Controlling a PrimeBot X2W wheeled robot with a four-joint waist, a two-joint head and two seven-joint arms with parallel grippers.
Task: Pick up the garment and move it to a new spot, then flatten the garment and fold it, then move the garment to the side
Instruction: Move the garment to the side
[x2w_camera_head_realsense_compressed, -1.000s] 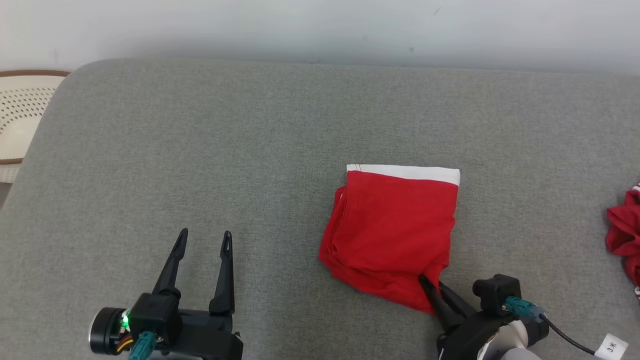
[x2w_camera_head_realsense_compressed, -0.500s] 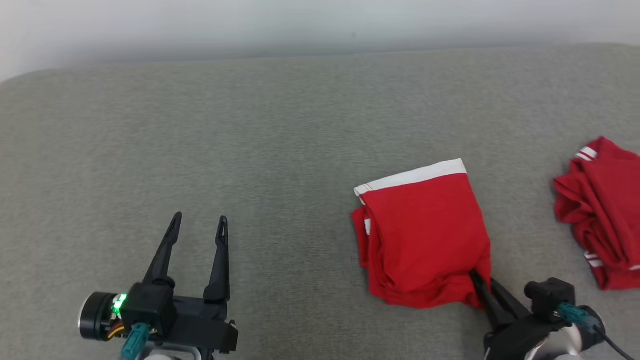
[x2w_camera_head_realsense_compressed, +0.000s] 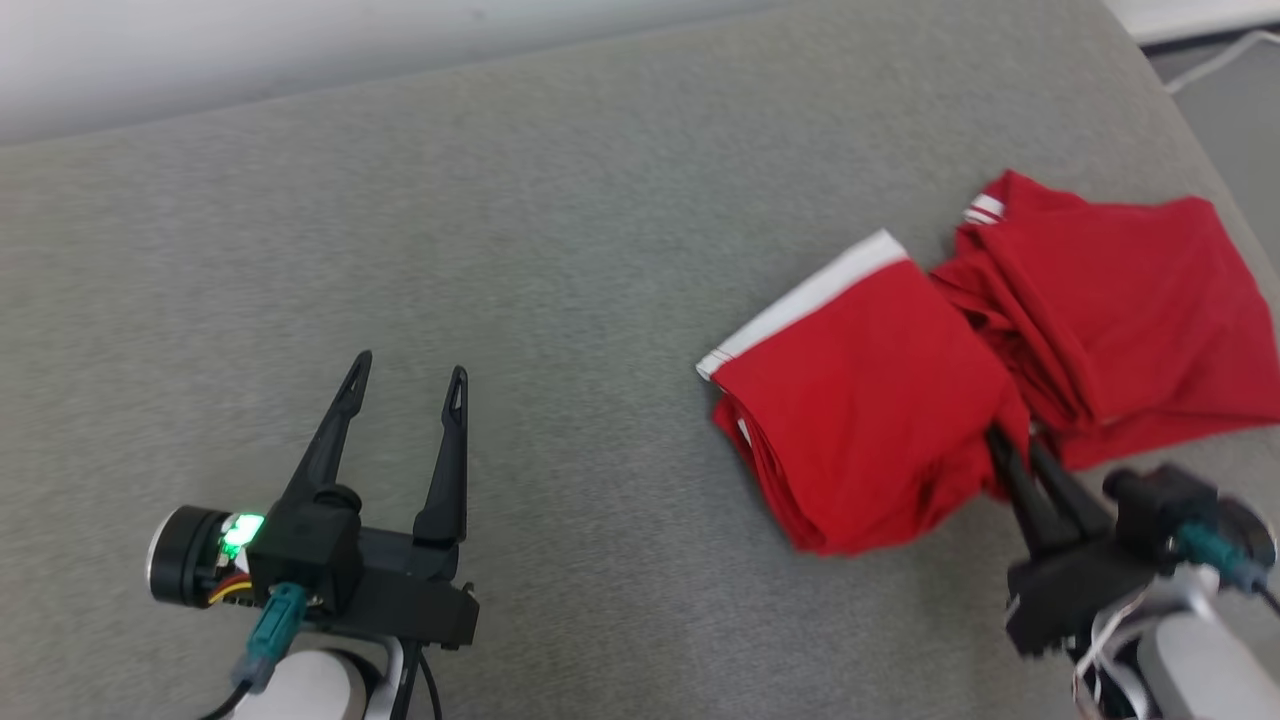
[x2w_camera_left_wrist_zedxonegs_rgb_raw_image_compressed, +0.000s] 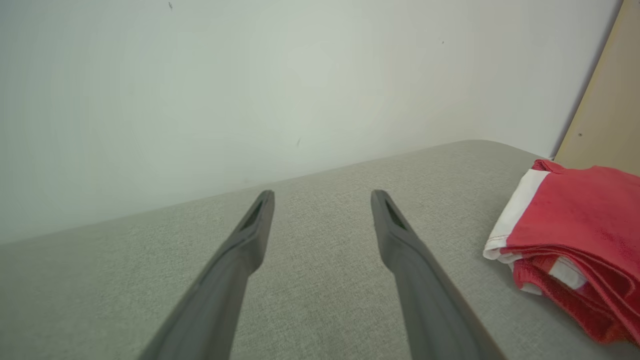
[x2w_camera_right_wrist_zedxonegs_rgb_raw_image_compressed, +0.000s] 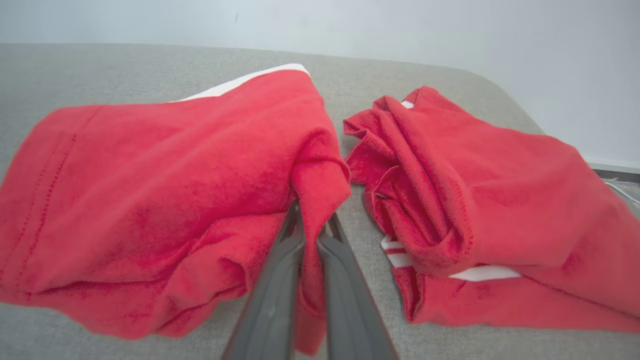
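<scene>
Up close, the robot's left gripper hovers over the grey cushion with its two dark fingers spread wide and nothing between them, while at the lower right the right gripper is clamped on the near corner of the folded red garment, a tuck of cloth pinched between its closed fingers. Just beyond, the garment rests on the cushion's right half as a thick, layered square, its white band along the far-left edge and its stacked folds facing the left gripper, well apart from it. Just beside it to the right, a second red garment with white stripes sits in a looser, creased heap near the cushion's right end; in the head view their edges seem to meet, though the right wrist view shows a narrow strip of grey between them. Farther back, the cushion's rounded edge meets a plain pale wall
</scene>
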